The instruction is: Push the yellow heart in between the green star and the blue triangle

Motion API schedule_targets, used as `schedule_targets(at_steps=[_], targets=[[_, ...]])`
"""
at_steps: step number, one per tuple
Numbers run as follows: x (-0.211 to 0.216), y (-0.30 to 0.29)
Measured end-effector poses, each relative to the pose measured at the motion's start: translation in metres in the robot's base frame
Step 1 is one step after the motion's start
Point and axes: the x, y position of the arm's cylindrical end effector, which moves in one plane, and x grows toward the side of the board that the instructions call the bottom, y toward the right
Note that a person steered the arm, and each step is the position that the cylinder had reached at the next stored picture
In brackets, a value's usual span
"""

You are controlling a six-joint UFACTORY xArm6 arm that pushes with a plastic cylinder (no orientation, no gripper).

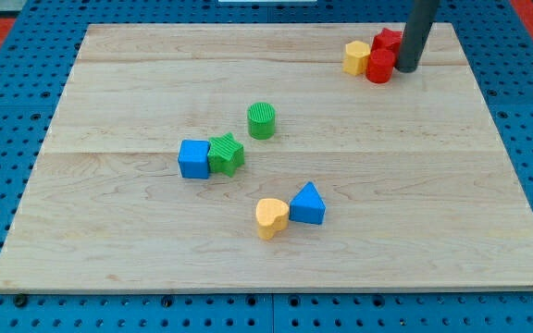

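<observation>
The yellow heart point(271, 217) sits touching the blue triangle point(308, 204), toward the view's left of it, with the green star point(226, 154) up-left. My tip point(405, 68), a bare rod with no pincer, is far from the heart, beside the red blocks point(384, 55). Pushing carelessly could drag the triangle along. The rod doesn't hide those red shapes.
</observation>
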Motion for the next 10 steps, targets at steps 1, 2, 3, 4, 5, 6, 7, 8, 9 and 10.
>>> schedule_targets(at_steps=[1, 2, 3, 4, 5, 6, 7, 8, 9, 10], targets=[[0.061, 0.032], [0.195, 0.01], [0.257, -0.061], [0.275, -0.094], [0.318, -0.159], [0.299, -0.173], [0.263, -0.195], [0.311, -0.234], [0.283, -0.255], [0.265, -0.21]])
